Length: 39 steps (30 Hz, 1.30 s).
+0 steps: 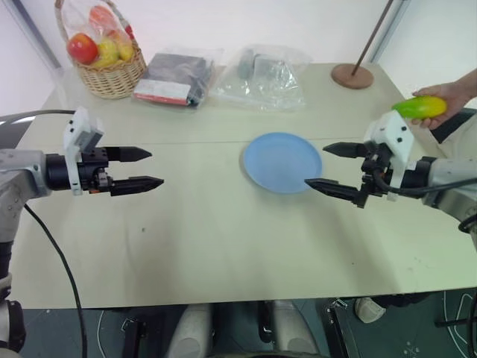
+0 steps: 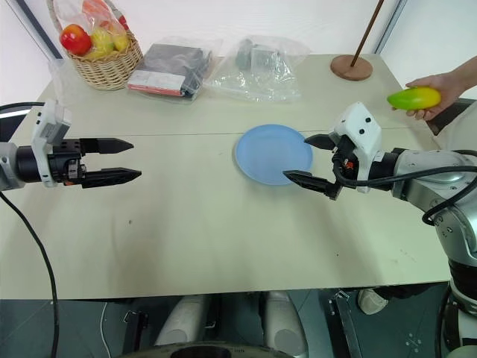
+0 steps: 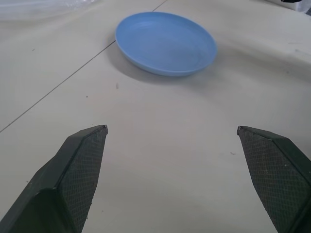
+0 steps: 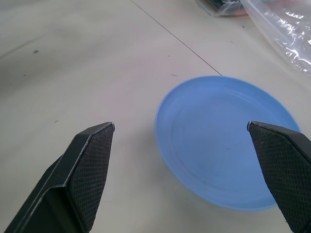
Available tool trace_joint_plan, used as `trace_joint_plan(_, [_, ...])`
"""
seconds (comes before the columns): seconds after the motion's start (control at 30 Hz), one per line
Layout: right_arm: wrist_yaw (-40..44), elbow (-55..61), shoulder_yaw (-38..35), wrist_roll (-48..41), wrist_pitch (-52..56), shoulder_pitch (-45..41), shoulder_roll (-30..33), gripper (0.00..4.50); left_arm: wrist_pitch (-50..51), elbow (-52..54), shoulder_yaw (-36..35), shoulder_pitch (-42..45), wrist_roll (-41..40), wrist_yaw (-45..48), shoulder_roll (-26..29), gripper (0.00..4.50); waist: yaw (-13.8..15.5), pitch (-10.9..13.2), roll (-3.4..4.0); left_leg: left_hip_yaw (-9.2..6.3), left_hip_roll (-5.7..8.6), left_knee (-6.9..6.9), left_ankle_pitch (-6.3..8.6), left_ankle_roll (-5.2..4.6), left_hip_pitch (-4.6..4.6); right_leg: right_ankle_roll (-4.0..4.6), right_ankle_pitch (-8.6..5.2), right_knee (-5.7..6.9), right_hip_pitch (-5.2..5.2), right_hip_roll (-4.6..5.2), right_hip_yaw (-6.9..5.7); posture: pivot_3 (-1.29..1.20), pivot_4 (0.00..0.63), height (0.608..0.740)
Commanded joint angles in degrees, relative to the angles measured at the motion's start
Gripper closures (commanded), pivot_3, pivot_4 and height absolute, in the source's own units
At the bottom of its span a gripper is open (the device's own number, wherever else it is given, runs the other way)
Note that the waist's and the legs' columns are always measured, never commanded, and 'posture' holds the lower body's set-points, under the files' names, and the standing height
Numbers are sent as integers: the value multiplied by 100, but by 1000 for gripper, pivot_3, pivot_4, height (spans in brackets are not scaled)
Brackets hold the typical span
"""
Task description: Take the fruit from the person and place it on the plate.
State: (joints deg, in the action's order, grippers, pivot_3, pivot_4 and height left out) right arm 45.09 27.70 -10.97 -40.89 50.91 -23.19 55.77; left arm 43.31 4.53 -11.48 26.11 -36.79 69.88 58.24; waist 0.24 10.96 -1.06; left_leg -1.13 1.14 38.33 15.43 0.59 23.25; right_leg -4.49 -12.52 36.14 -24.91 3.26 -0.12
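Right hand [image 1: 333, 168] fingers apart, empty | mango [image 1: 421, 107] behind it, in person's hand [image 1: 446, 98] | we reach back, grip mango's middle.

Person's forearm [image 1: 463, 86] cut off at the frame's right edge; fingers hide the mango's [image 1: 421, 107] far side. Pole [image 1: 376, 33] on the wooden disc [image 1: 352, 75] runs out the top. Contents of the plastic bags [image 1: 261, 73] unclear.

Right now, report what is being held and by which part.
Both the left gripper and right gripper are open and empty. The person's hand holds the mango from underneath, by its right end.
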Motion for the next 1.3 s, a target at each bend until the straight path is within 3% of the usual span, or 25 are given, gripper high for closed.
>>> trace_joint_plan(0.03, [-11,106,-93,-40,-18,-102,22,0,-55,122,-91,54,-61,44,72,22,0,0,0,0,0,0,0,0,0,0,0,0,0,0,0,0,150,740])
trace_joint_plan(1.3, [72,22,-62,49,-157,-72,-9,0,-44,101,-21,193,-76,22,27,22,-1,0,0,0,0,0,0,0,0,0,0,0,0,0,0,0,150,740])
